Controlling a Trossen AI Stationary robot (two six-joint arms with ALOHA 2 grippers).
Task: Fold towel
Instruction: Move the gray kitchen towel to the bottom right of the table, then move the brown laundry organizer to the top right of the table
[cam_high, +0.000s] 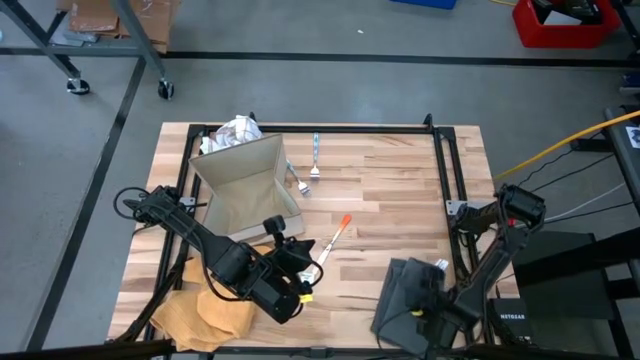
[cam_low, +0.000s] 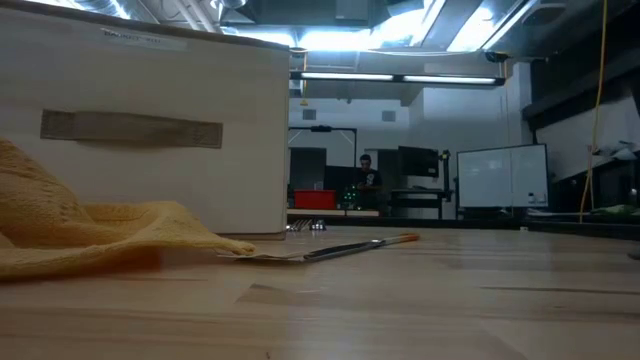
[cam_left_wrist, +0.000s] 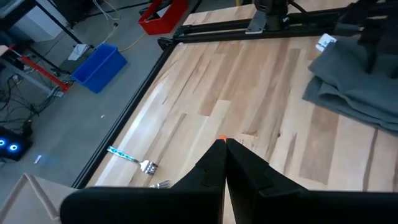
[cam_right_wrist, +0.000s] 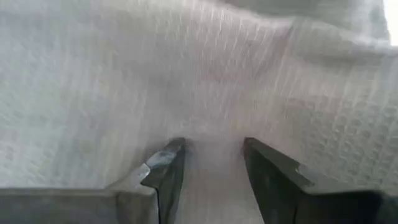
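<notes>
down at the near edge of the wooden table (cam_high: 390, 190), right of the open cardboard box (cam_high: 245, 185): grey towel (cam_high: 405, 295) lying bunched in loose folds, white tag (cam_high: 441, 265) showing at its far side. right gripper (cam_high: 428, 308) just above that towel, fingers (cam_right_wrist: 168, 168) parted with grey weave showing beyond them, nothing visibly pinched yet. left gripper (cam_high: 300, 270) hovering just near-right of the box, fingers (cam_left_wrist: 239, 168) closed tight together, empty, tips pointing across the table, grey towel (cam_left_wrist: 351, 81) off to their right. orange-tipped brush (cam_high: 335, 238) lying on the boards just right of the box, close by the left gripper. fork (cam_high: 306, 183) touching distance from the box's far right corner, second utensil (cam_high: 316, 152) a little beyond it. crumpled white paper (cam_high: 235, 132) at the box's far side. yellow cloth (cam_high: 205, 315) heaped near-left of the box, under the left arm; from table height, same yellow cloth (cam_low: 90, 235) draped in front of the box wall (cam_low: 150, 120). person (cam_low: 366, 172) well behind, past the box, out in the room.
</notes>
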